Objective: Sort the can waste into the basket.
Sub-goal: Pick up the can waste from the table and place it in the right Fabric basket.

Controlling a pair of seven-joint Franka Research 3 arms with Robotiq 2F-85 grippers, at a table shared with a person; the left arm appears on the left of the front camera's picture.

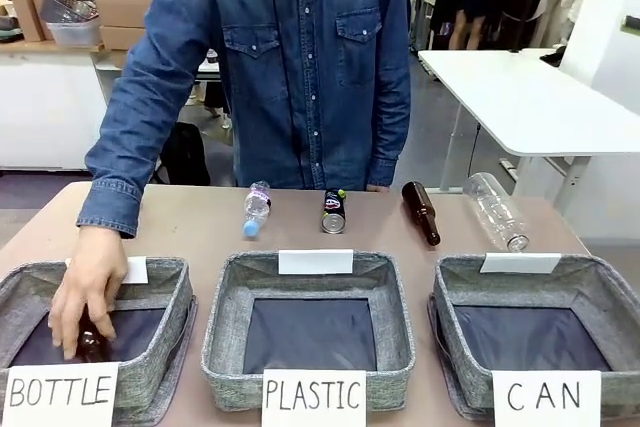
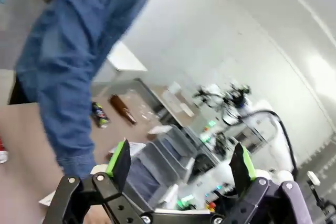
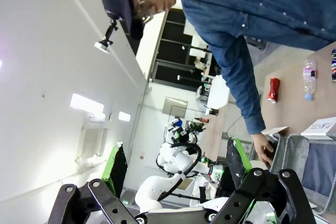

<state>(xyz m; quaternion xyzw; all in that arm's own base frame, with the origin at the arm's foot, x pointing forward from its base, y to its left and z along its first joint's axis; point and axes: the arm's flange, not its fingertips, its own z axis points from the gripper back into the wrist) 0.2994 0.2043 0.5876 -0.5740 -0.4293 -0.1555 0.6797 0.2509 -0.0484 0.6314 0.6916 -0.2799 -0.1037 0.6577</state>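
- Brown table [image 1: 200, 227] with three grey fabric baskets signed BOTTLE, PLASTIC and CAN; a person in a denim shirt stands at the far side.
- Black can [image 1: 333, 211] lies at the far middle, between a small plastic bottle [image 1: 257, 205] and a brown glass bottle [image 1: 421, 212]. Red can [image 3: 273, 89] lies on the table apart from them.
- CAN basket [image 1: 600, 275], on the robot's right, looks empty.
- Step in hand, as judged: grasp a can across its round body, lift it clear of the neighbouring bottles, and release it low over the CAN basket.
- Person's hand [image 1: 85, 292] reaches down into the BOTTLE basket [image 1: 165, 287], fingers on a brown bottle there.
- Left gripper [image 2: 181, 163] and right gripper [image 3: 177, 163] have their jaws wide apart with nothing between. Both point out across the room rather than down at the table.
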